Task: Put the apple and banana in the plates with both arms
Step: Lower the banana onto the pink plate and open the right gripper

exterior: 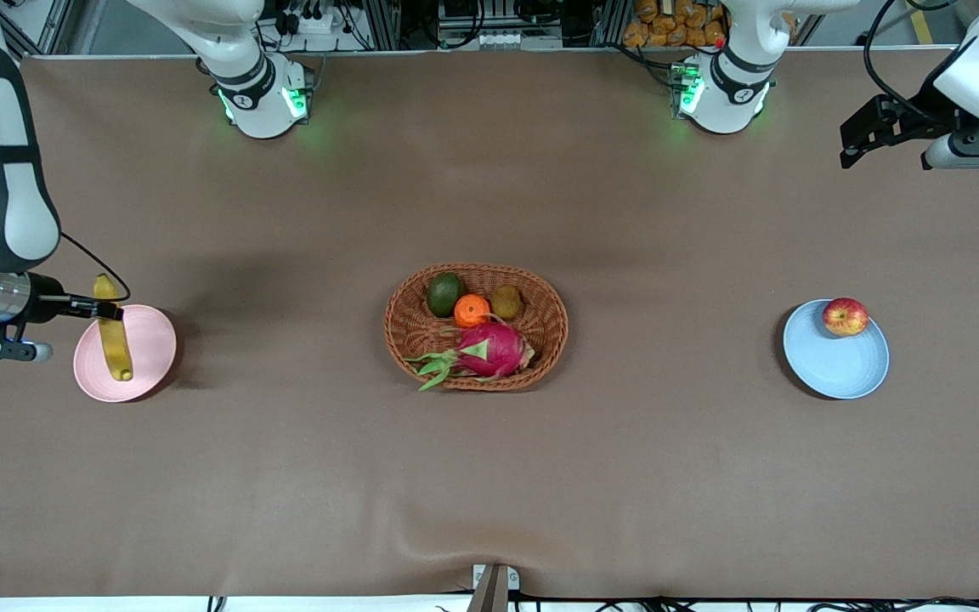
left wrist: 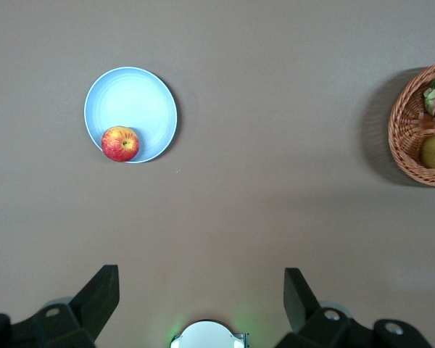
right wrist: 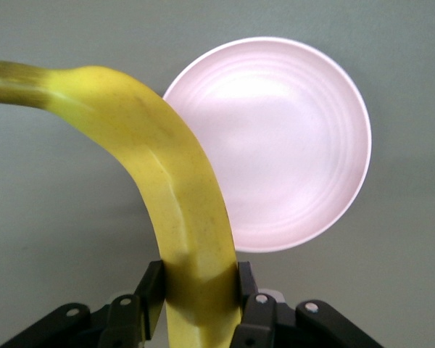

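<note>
My right gripper (exterior: 107,311) is shut on the yellow banana (exterior: 114,340) and holds it over the pale pink plate (exterior: 149,340) at the right arm's end of the table. In the right wrist view the fingers (right wrist: 151,293) clamp the banana (right wrist: 167,181) with the pink plate (right wrist: 290,145) below it. The red apple (exterior: 845,316) sits in the light blue plate (exterior: 834,365), by its rim, at the left arm's end. My left gripper (exterior: 859,144) is open and empty, raised over the table at that end. Its wrist view shows the open gripper (left wrist: 201,283), the apple (left wrist: 120,143) and the blue plate (left wrist: 134,98).
An oval brown wicker basket (exterior: 557,314) stands mid-table with a magenta dragon fruit (exterior: 489,350), an orange (exterior: 472,309), a green avocado (exterior: 444,294) and a brownish kiwi (exterior: 506,301). Its edge shows in the left wrist view (left wrist: 402,138).
</note>
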`<state>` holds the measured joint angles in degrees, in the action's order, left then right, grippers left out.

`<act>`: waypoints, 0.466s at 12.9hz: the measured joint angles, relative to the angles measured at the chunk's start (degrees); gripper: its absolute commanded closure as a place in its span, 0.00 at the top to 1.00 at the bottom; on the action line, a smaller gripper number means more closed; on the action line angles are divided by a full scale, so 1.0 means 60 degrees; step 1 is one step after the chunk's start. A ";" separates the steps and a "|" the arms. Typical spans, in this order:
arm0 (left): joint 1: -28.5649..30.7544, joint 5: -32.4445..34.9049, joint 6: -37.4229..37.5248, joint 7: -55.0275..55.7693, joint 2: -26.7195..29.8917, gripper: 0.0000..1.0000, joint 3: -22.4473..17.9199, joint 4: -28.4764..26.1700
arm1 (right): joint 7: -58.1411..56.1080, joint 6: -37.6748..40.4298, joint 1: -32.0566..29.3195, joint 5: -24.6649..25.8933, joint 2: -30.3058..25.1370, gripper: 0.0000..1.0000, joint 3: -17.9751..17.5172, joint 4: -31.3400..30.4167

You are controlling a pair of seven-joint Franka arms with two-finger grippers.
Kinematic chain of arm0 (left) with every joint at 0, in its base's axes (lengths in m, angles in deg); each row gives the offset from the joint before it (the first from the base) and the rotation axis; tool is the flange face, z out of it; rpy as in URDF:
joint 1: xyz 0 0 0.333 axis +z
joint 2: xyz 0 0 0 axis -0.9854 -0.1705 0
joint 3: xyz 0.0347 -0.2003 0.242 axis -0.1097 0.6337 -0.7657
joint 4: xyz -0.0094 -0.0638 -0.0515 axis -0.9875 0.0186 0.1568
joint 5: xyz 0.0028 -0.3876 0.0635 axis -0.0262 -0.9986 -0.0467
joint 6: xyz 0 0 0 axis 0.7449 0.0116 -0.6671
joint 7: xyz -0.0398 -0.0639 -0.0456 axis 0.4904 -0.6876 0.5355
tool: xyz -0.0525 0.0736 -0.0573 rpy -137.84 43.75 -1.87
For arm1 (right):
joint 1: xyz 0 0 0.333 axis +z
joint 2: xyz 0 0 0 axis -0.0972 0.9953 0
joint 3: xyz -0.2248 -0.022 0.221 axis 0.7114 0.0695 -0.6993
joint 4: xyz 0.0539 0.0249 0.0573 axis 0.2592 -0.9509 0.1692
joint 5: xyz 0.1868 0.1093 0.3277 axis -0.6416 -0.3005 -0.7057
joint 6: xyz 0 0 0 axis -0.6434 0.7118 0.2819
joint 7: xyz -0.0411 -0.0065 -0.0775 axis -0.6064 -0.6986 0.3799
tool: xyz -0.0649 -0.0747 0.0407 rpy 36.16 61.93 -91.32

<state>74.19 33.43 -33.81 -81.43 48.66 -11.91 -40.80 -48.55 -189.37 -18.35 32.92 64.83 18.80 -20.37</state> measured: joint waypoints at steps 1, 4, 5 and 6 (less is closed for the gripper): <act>-0.0002 0.0000 0.0000 0.0000 0.0000 1.00 0.0002 0.0011 | -0.0367 -0.0303 -0.0151 0.0000 0.0193 0.00 0.0000 -0.0005; -0.0010 0.0000 0.0000 0.0000 0.0000 1.00 0.0009 0.0036 | -0.1103 -0.0896 -0.0665 0.0000 0.0737 0.00 0.0002 -0.0007; -0.0010 0.0000 0.0000 0.0000 0.0000 1.00 0.0010 0.0038 | -0.1159 -0.1013 -0.0756 0.0000 0.0885 0.00 0.0001 -0.0007; -0.0009 0.0000 0.0000 0.0000 0.0000 1.00 0.0010 0.0039 | -0.1179 -0.1070 -0.0793 0.0000 0.1005 0.00 0.0001 -0.0006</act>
<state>74.13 33.43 -33.81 -81.43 48.66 -11.85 -40.57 -55.63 -195.79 -23.11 32.92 70.86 18.81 -20.40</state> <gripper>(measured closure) 0.000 0.542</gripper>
